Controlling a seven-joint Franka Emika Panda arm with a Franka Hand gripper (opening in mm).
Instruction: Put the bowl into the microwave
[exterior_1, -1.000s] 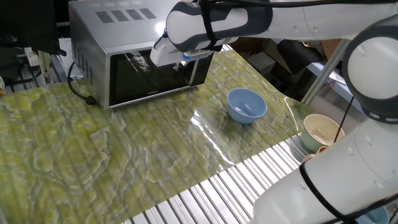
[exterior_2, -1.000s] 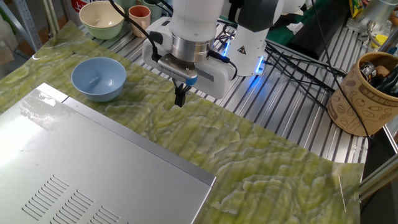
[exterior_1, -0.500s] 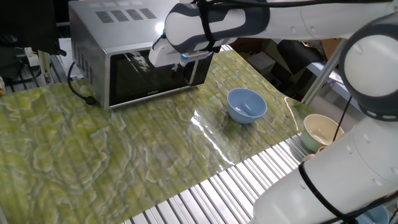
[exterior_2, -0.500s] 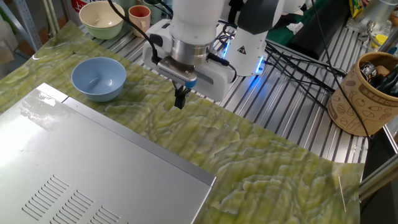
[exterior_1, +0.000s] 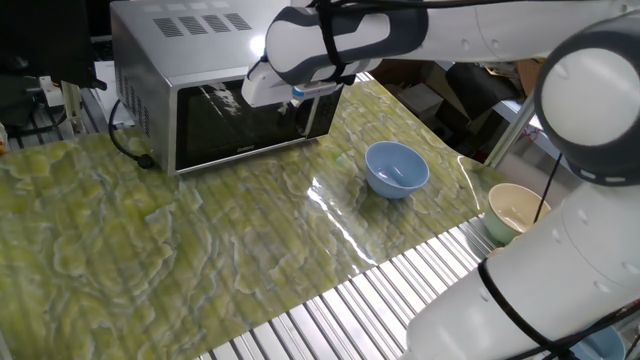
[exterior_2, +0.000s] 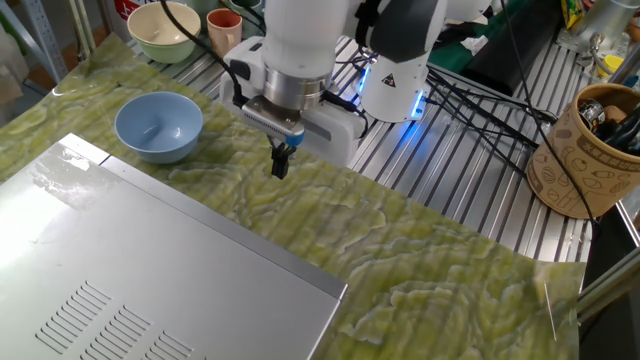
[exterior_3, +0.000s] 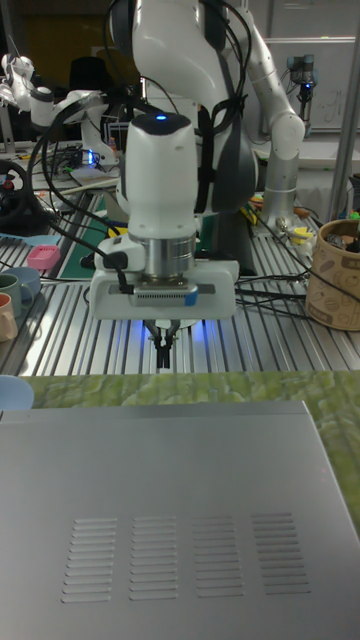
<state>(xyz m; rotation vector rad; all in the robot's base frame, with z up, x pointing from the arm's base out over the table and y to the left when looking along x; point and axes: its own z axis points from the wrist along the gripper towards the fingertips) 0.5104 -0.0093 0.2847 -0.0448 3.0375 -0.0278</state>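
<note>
My hand (exterior_2: 281, 162), fingers pressed together and empty, hangs in front of the closed microwave (exterior_1: 215, 85) door, while the bowl (exterior_2: 158, 126) sits on the worktop (exterior_1: 200, 250) off to the hand's right, untouched.

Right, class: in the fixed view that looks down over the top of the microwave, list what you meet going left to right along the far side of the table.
Cream bowl → pink cup → tool → glowing blue-lit robot base → brown patterned container.
</note>
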